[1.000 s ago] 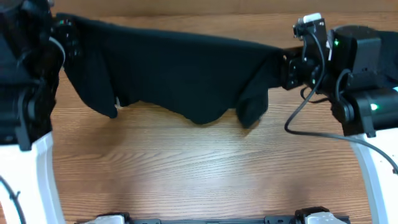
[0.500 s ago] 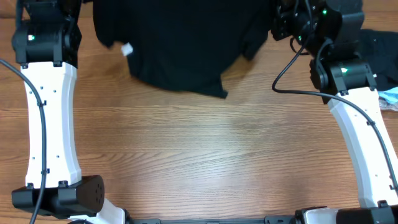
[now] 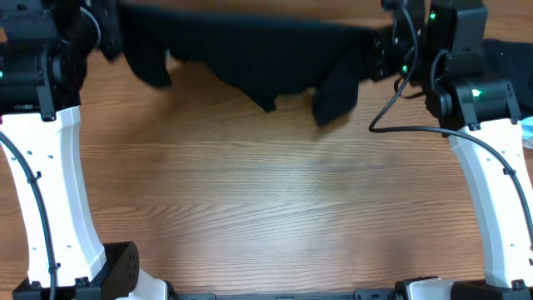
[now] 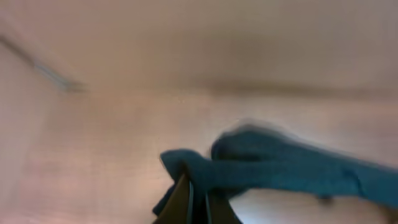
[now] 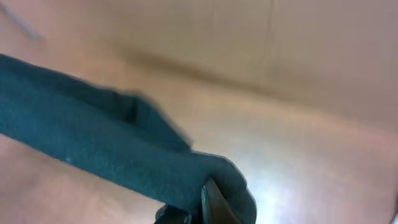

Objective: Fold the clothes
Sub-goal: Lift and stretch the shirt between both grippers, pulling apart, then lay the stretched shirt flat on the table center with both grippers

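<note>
The left fingers (image 4: 184,200) are seen at the bottom centre of the left wrist view, closed on a bunched corner of the dark garment (image 4: 280,165). The garment trails off to the lower right over the blurred wooden surface (image 4: 155,124).

In the right wrist view, the right fingers (image 5: 211,200) are pinched shut on another corner at the bottom centre, and the cloth is stretched away to the left edge.

In the overhead view, the garment is held stretched across the top of the frame between the two arms, with its lower edge sagging in folds. Whether these folds touch the surface cannot be told. A second dark cloth (image 3: 504,52) is seen at the upper right edge.
</note>
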{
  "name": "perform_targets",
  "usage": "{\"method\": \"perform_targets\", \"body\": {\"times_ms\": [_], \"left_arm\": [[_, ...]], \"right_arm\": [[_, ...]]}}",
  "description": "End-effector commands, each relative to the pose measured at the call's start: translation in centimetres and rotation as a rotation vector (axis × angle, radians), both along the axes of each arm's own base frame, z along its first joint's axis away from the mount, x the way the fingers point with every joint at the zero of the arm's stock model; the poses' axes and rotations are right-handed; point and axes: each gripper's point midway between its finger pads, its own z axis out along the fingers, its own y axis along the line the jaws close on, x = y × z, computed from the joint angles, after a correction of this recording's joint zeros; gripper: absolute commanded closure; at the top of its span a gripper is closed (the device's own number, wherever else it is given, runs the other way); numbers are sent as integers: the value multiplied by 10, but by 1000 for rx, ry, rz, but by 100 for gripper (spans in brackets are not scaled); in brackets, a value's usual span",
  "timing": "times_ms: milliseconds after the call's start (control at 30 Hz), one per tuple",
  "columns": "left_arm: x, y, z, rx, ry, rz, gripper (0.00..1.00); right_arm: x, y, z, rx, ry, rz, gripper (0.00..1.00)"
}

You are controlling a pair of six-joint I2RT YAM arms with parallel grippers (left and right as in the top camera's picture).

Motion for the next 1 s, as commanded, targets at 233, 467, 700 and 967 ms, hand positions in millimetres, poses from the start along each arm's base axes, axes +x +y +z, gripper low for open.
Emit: {"method": "perform_targets", "body": {"times_ms": [233, 467, 700, 967], "left_arm": [[-41, 3, -117, -68, 463, 55, 96], [-62, -11, -210, -141, 717, 19, 96], [-80, -15, -257, -152, 834, 17, 96], [-94, 1, -289, -135, 896, 107, 96]], "right_arm": [[-55, 8, -46, 123, 352, 7, 96], [-90, 4, -113, 134, 625, -66, 96], [-132, -1, -176, 160, 890, -186, 96], [-173, -8, -222, 157, 1098, -316, 96]]}}
